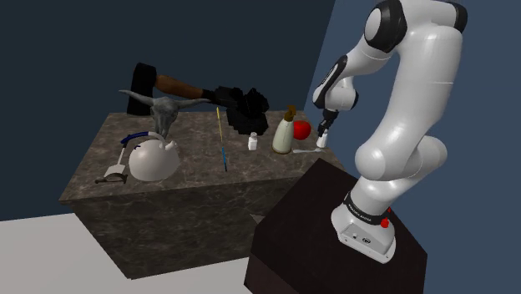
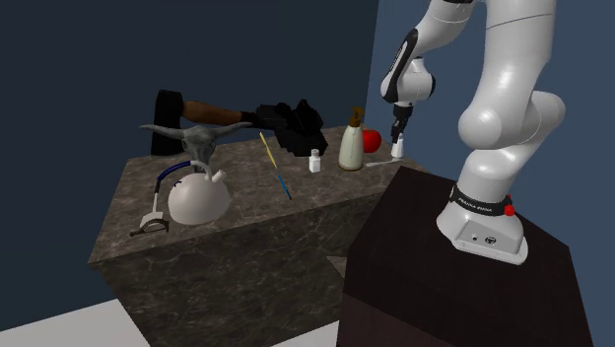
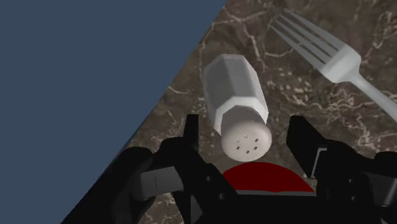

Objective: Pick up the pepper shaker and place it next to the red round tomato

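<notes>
Pincer (image 3: 245,124) stood wide, you saw, flanking the faceted pale pepper shaker (image 3: 236,95), untouched on the marbled worktop (image 3: 254,38); tomato (image 3: 267,175), half hidden under the pincer, sat at its ten o'clock, shoulder view.

White arm (image 1: 401,125), black gripper (image 1: 322,140).
Glossy rounded links, dark joints (image 1: 382,23); a black lettered band (image 1: 366,209) and a red button (image 1: 385,223) at the white base (image 1: 363,235).

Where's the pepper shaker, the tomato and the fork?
pepper shaker (image 3: 236,95), wrist view, on its side.
tomato (image 1: 301,129), shoulder view, on its red middle.
fork (image 3: 339,63), wrist view, where the tines join.
</notes>
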### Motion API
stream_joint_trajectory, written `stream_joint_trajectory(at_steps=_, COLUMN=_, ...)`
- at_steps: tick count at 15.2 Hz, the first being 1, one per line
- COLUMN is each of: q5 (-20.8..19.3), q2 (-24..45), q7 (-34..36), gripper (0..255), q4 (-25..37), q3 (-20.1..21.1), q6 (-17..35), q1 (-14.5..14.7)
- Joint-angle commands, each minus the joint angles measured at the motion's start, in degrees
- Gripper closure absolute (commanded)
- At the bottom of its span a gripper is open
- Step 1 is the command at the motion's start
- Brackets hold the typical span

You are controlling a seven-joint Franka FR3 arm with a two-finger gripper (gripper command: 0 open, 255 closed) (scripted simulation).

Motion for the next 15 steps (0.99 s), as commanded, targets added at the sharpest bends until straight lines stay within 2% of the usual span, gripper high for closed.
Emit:
stream_joint_trajectory(at_steps=1, q5=0.00, q2=0.00, q7=0.00, gripper=0, q4=0.00, q3=0.00, q6=0.01, q1=0.00)
stream_joint_trajectory(at_steps=5, q5=0.00, q2=0.00, q7=0.00, gripper=0, q4=0.00, q3=0.00, q6=0.00, q1=0.00)
stream_joint_trajectory(at_steps=9, q5=-4.91, q2=-7.85, q7=3.56, gripper=0, q4=-1.26, q3=-3.33, q6=-6.32, q1=2.86)
stream_joint_trajectory(at_steps=15, q5=-4.95, q2=-7.86, q7=3.59, gripper=0, q4=-1.26, q3=-3.24, q6=-6.32, q1=2.76)
